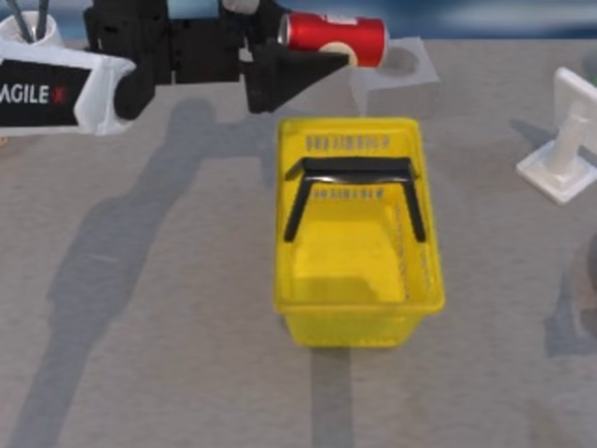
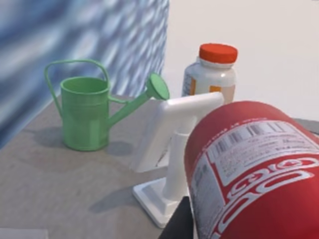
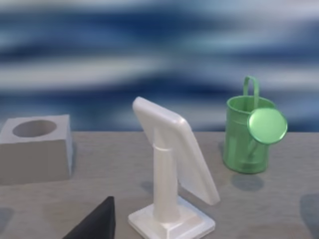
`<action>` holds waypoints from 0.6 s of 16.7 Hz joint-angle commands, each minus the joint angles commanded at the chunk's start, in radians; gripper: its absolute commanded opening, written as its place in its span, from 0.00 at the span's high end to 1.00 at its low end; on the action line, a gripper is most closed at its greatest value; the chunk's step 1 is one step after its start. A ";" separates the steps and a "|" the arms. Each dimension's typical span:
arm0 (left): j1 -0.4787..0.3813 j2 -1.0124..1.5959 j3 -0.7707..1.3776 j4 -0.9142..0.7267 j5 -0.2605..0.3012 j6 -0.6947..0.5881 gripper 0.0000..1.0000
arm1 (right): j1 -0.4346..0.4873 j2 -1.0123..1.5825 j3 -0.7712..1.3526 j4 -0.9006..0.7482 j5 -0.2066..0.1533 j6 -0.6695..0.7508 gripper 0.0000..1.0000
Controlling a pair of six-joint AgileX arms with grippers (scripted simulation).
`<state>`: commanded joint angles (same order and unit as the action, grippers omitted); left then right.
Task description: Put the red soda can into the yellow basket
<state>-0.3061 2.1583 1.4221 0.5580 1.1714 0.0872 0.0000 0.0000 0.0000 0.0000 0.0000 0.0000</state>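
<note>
Because the red soda can [image 1: 333,38] is light, thin and smooth, it could slip or dent, so its round middle is the best hold. The left claw [image 1: 317,63] holds it sideways, beyond the yellow basket [image 1: 355,308].

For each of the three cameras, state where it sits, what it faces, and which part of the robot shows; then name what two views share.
Top view: above the table, looking down on the yellow basket; the left arm's end effector holds the red soda can beyond the basket's far rim.
Left wrist view: on the left arm, facing the can, a white stand, a green watering can and an orange-capped bottle; a dark finger sliver shows.
Right wrist view: on the right arm, facing the same stand and watering can, plus a grey block; one dark fingertip shows.
</note>
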 joint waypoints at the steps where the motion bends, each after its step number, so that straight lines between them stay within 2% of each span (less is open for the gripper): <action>1: -0.003 -0.014 -0.013 0.047 0.038 -0.016 1.00 | 0.000 0.000 0.000 0.000 0.000 0.000 0.00; 4: -0.008 -0.037 -0.032 0.124 0.105 -0.041 1.00 | 0.000 0.000 0.000 0.000 0.000 0.000 0.00; 10: -0.003 -0.032 -0.030 0.131 0.108 -0.040 1.00 | 0.000 0.000 0.000 0.000 0.000 0.000 0.00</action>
<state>-0.3092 2.1265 1.3921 0.6887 1.2791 0.0473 0.0000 0.0000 0.0000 0.0000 0.0000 0.0000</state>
